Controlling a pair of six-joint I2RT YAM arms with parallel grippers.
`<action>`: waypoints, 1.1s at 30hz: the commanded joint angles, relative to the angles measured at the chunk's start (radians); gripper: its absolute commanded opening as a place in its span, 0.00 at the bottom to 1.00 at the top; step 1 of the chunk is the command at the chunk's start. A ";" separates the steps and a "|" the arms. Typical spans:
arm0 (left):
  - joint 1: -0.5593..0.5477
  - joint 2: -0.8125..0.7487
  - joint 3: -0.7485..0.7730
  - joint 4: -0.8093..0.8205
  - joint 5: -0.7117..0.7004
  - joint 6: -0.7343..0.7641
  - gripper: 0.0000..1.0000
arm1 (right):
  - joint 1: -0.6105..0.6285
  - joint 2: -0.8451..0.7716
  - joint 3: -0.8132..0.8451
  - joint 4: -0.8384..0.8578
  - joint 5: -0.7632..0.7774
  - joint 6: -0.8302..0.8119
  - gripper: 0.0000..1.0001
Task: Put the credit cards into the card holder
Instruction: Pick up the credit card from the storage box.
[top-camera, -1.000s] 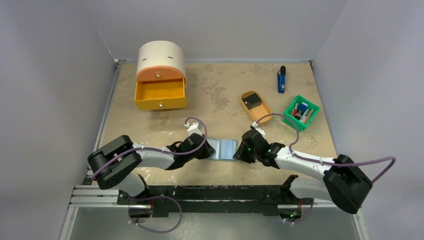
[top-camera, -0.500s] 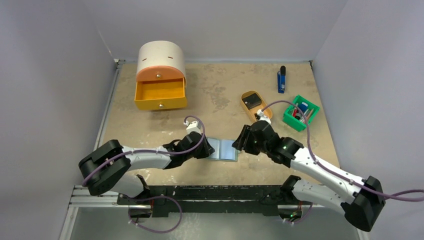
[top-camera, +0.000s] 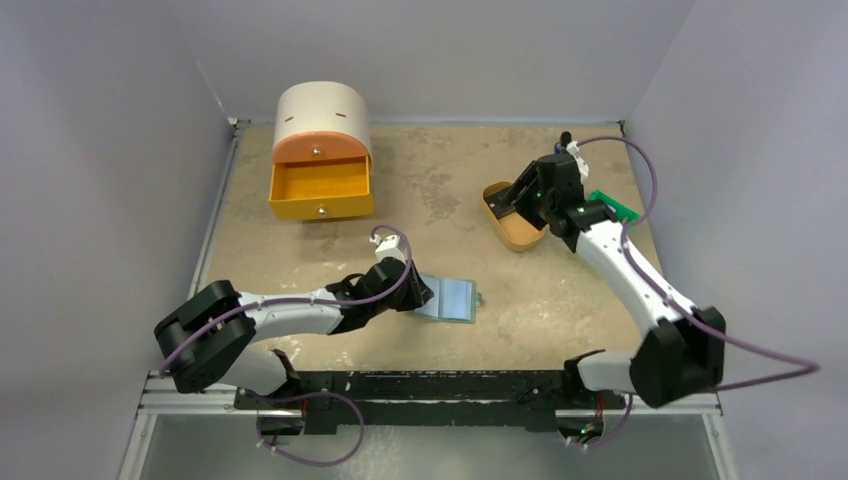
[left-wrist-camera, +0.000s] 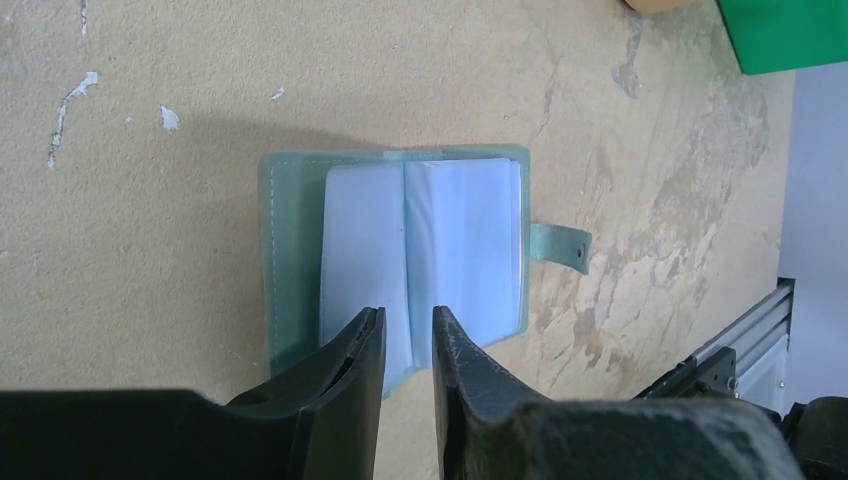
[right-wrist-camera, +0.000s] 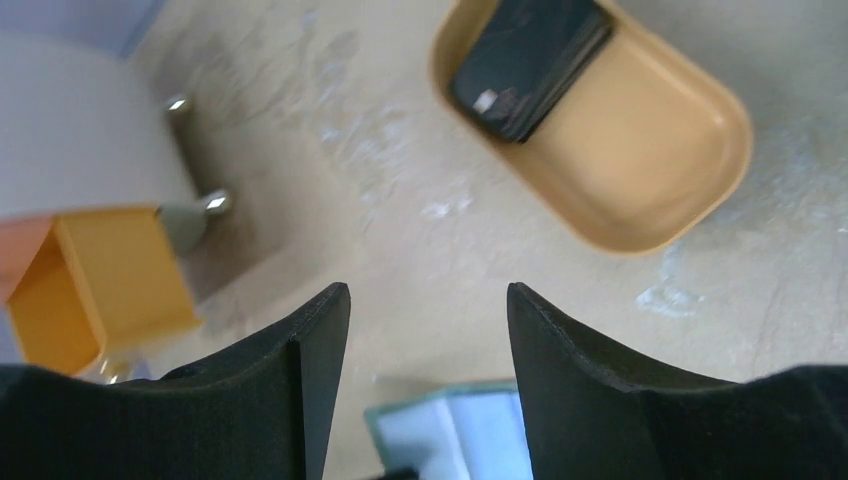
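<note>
- step in hand, as judged: r arm going for a card while the l arm hovered over the open holder.
- credit cards (right-wrist-camera: 528, 62) lay as a flat black stack at one end of the tan tray (right-wrist-camera: 640, 215), untouched; in the top view the arm partly hid them.
- right gripper (right-wrist-camera: 425, 290) hung above the tray, fingers spread wide, nothing between them.
- card holder (left-wrist-camera: 420, 250) lay open on the table near the front, pale pockets up, snap tab out to the side.
- left gripper (left-wrist-camera: 405, 315) hovered at the holder's near edge, fingers only a slit apart, nothing visibly pinched.
- to do it well: drop the r fingers over the stack's edges, not the tray wall; lift just the top card, as thin flat cards prob slip or come up in pairs. l should press down so the holder didn't shift or fold.
- vs a sec earlier: r arm had left the holder's r edge and swung out to the tray, its fingers opening wider. l fingers went from clenched to slightly parted; holder stayed put, still open.
</note>
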 joint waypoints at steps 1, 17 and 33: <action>0.000 0.000 0.031 0.025 -0.026 0.022 0.24 | -0.092 0.121 0.015 0.114 -0.023 0.073 0.62; 0.000 0.027 0.021 0.041 -0.021 0.019 0.23 | -0.186 0.419 -0.034 0.448 -0.096 0.262 0.62; 0.000 -0.022 0.015 -0.018 -0.053 0.042 0.23 | -0.185 0.556 0.009 0.458 -0.085 0.269 0.57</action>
